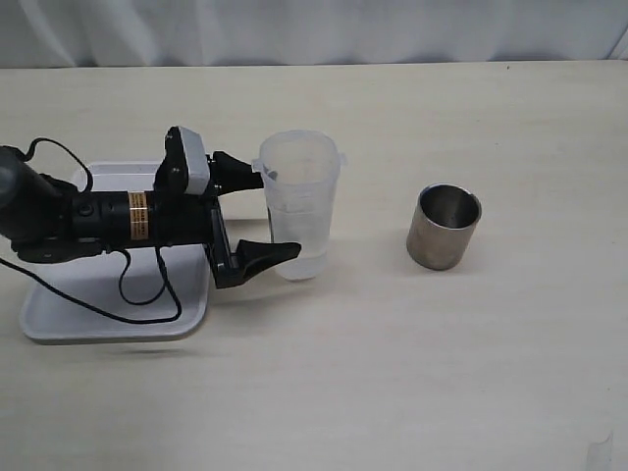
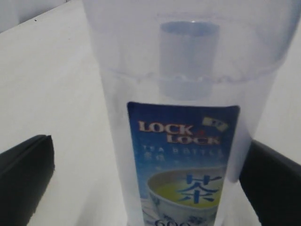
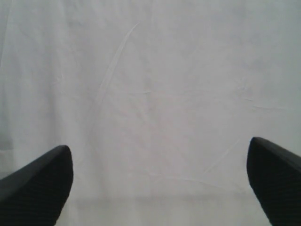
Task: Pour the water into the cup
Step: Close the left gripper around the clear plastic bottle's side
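A tall translucent plastic beaker (image 1: 299, 201) with a blue tea label (image 2: 183, 155) stands upright on the table. A small amount of clear water (image 1: 304, 263) sits at its bottom. The short steel cup (image 1: 444, 226) stands upright to its right, well apart from it. My left gripper (image 1: 275, 214) lies level with the table, its jaws open on either side of the beaker. In the left wrist view (image 2: 150, 183) one finger is clear of the beaker wall and the other is close to it. My right gripper (image 3: 157, 183) is open and empty, facing a white surface, and does not show in the exterior view.
A white tray (image 1: 59, 324) lies at the left under my left arm, with black cables looping over it. The pale table top (image 1: 392, 373) runs to a white backdrop at the far edge.
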Tool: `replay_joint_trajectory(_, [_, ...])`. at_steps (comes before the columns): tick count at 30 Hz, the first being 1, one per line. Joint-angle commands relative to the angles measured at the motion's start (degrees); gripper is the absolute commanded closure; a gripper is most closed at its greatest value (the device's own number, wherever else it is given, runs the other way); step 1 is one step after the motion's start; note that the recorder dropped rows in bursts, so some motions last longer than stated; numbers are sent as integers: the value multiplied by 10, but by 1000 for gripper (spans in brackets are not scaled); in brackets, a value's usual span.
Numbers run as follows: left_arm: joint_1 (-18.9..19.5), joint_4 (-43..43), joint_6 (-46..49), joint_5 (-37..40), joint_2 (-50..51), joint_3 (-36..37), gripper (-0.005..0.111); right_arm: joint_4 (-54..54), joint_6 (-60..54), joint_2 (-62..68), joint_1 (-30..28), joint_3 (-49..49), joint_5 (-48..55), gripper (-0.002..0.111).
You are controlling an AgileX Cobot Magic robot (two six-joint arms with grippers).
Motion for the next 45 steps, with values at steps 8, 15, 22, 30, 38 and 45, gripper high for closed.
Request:
replay_joint_trajectory(8, [-33, -17, -3, 1, 5, -20, 2, -6, 2, 3, 0, 2, 0, 15])
replay_joint_trajectory(15, [-35, -47, -3, -19, 9, -20, 2, -6, 2, 3, 0, 2, 0, 15])
replay_joint_trajectory(22, [-35, -48, -9, -31, 10, -20, 2, -6, 2, 3, 0, 2, 0, 15])
replay_joint_trajectory(30, [-35, -46, -16, -33, 10, -20, 2, -6, 2, 3, 0, 2, 1, 15])
replay_joint_trajectory(38, [-55, -63, -11, -16, 11, -21, 2, -6, 2, 3, 0, 2, 2, 15])
replay_joint_trajectory(45, [-70, -76, -14, 15, 11, -30, 2, -6, 2, 3, 0, 2, 6, 15])
